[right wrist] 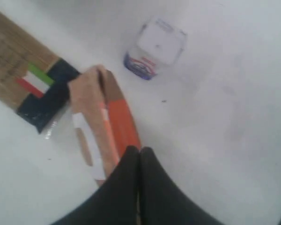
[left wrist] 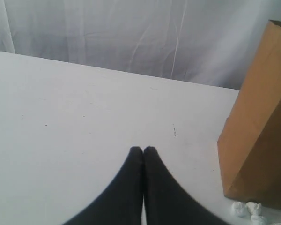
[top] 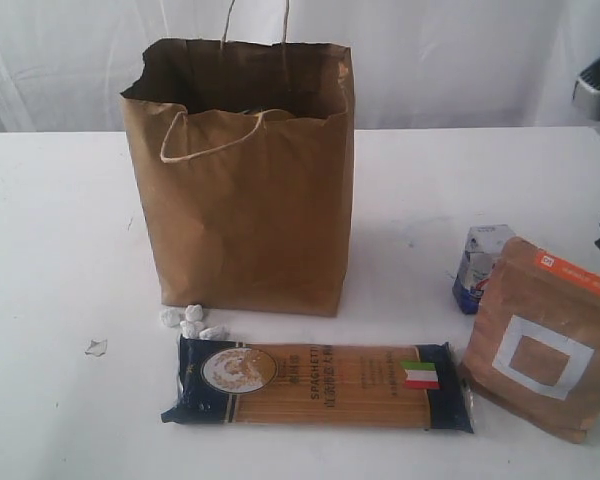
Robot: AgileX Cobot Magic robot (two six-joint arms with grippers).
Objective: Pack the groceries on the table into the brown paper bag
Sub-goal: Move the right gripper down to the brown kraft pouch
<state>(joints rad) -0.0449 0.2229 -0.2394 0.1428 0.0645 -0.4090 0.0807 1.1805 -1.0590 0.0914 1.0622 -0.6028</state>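
Your left gripper [left wrist: 143, 149] and right gripper [right wrist: 139, 150] are both pressed together on nothing, while the brown paper bag [top: 245, 200] stands upright on the table [top: 60, 250], with the spaghetti packet [top: 320, 383] lying flat in front of it and the blue-white carton [top: 480, 265] and orange-labelled pouch [top: 545, 335] to its right.

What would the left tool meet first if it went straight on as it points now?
Probably nothing: ahead of the shut left tool lies only bare white tabletop; the tall brown paper bag stands aside.
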